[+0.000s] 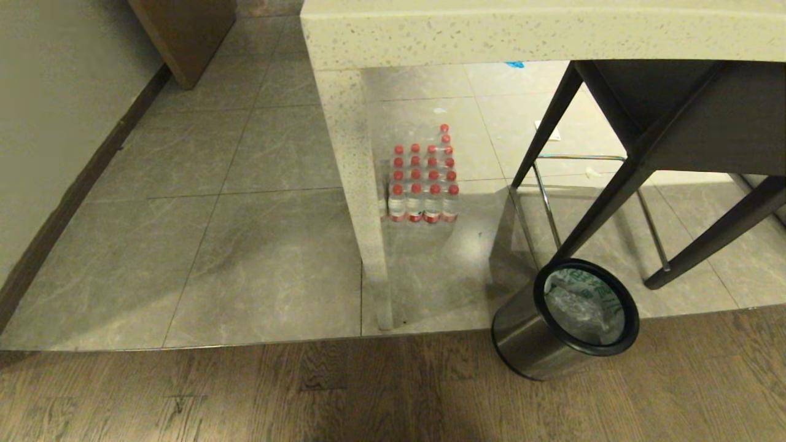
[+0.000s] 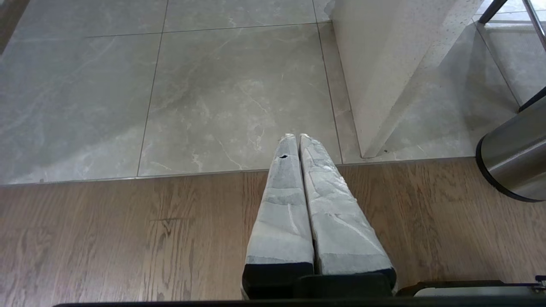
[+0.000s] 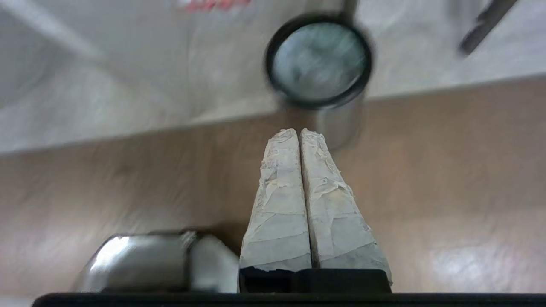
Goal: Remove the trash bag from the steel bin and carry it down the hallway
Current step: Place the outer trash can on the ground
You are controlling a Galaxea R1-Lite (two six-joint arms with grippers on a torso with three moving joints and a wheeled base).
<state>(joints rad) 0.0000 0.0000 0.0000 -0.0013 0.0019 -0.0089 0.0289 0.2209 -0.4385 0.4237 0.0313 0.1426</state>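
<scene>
Bag [image 1: 583, 304] sits inside the bin [image 1: 528, 344], crinkled white plastic with green lettering near the rim, lining the opening under the black ring. The bin stands upright on the wood floor [image 1: 245, 393], right at the edge where the grey tiles [image 1: 258, 258] begin, just beside a dark stool leg [image 1: 605, 205] and near the stone counter leg [image 1: 362, 202]. A pack of red-capped bottles [image 1: 424, 181] rests on the tiles under the counter [image 1: 540, 31], well apart from the bin. The right gripper [image 3: 300, 132] hangs above the wood floor with its taped fingers pressed together, holding nothing, the bin's mouth ahead of it. The left gripper [image 2: 295, 137] is also clenched and empty, over the wood-tile seam, apart from the bin.
</scene>
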